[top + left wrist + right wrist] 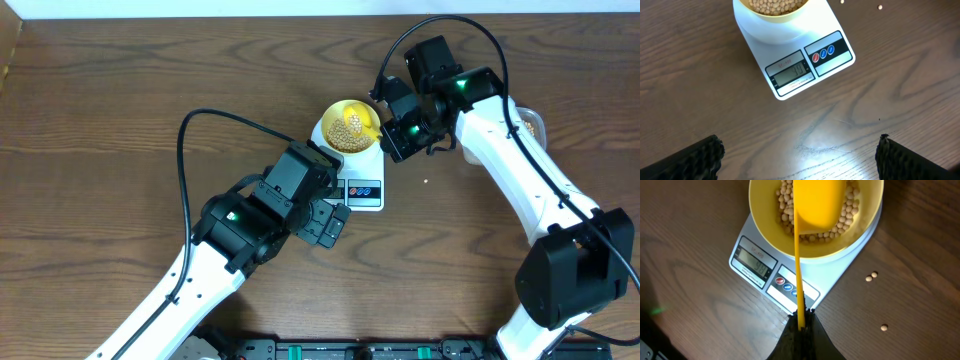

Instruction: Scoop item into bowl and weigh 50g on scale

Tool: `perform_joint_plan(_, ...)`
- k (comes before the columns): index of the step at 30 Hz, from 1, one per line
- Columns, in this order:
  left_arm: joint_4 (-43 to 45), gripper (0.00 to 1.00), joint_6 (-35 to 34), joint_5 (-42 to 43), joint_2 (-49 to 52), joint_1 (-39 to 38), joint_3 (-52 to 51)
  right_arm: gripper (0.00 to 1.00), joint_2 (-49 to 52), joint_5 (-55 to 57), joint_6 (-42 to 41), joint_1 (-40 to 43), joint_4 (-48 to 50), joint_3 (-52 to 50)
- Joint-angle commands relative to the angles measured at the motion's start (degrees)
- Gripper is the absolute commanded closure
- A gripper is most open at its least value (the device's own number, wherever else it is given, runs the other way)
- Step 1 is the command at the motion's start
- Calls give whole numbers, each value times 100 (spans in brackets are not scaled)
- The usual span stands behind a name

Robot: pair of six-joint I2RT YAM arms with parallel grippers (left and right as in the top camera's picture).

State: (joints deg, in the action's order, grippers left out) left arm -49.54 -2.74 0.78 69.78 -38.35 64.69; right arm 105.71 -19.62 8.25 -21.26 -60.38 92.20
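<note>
**Beans (847, 217) in the bowl (765, 230) on the scale (840, 272), with a scoop held over them**

Seen from its wrist camera, the right gripper (801, 319) is clenched on the thin end of a yellow scoop (817, 202). The long handle runs forward, so the scoop's cup hangs inside the rim of the pale-yellow bowl. Held there, anything that tips out should land in the bowl and not on the wood. Only the cup's solid yellow side faces the camera, so I cannot tell whether it carries any beans.

The tan beans cover the bottom of the bowl. The bowl sits on the round weighing end of the white scale. This leaves the display (754, 262) and the red and blue buttons (786, 284) uncovered at the front. Digits are lit, but they are too blurred to read with confidence. My judgement is that this is the fine-adjustment stage, adding or removing a few beans to reach the target weight.

The left gripper (800, 155) is spread wide and empty. It hovers over the bare wooden table (700, 90) just in front of the scale. Its camera looks at the display, so it is probably parked clear of the pouring.

Three stray beans (871, 276) lie on the table beside the scale. A clear tub (532, 124) is partly hidden behind the right arm.
</note>
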Motion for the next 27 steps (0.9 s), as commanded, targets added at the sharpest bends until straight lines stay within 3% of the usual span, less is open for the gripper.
perform_joint_plan(1,-11,1,52,-13,0,20,129,99,-61,-50,122,-28,-37,155)
perform_joint_plan(27,-11,1,52,-13,0,17,129,99,-199,-192,122,-33,-122,155)
